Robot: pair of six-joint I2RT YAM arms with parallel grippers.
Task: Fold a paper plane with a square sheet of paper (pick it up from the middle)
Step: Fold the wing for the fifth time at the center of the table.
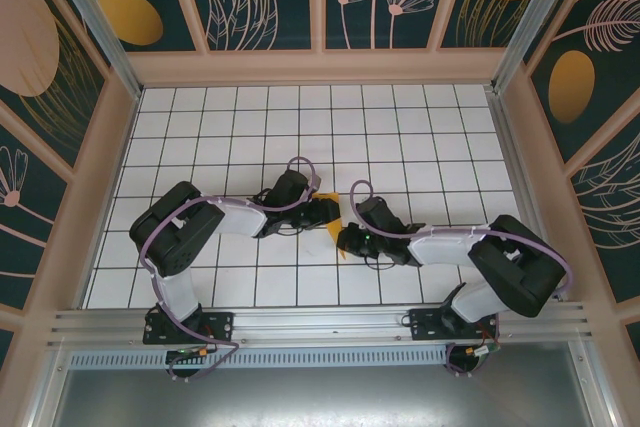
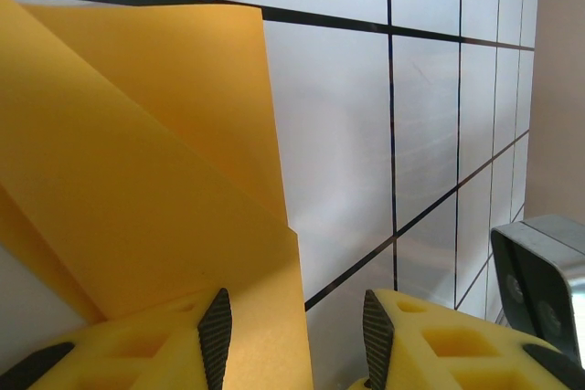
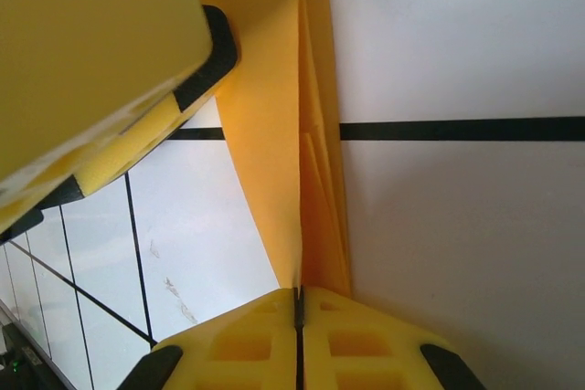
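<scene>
Right gripper (image 3: 298, 303) clenched on edge of folded paper (image 3: 270, 134). Left gripper (image 2: 297, 321) released, jaws parted around paper.

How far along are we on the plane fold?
Done: the paper already carries creases and stacked layers. In hand: the right gripper is shut on its folded edge; the left gripper stands open at a broad flap. Left: probably folding that flap down into a slim dart.

one folded paper sheet (image 2: 137, 180), two arms (image 1: 185, 232) (image 1: 500, 262), one gridded table (image 1: 300, 117).
</scene>
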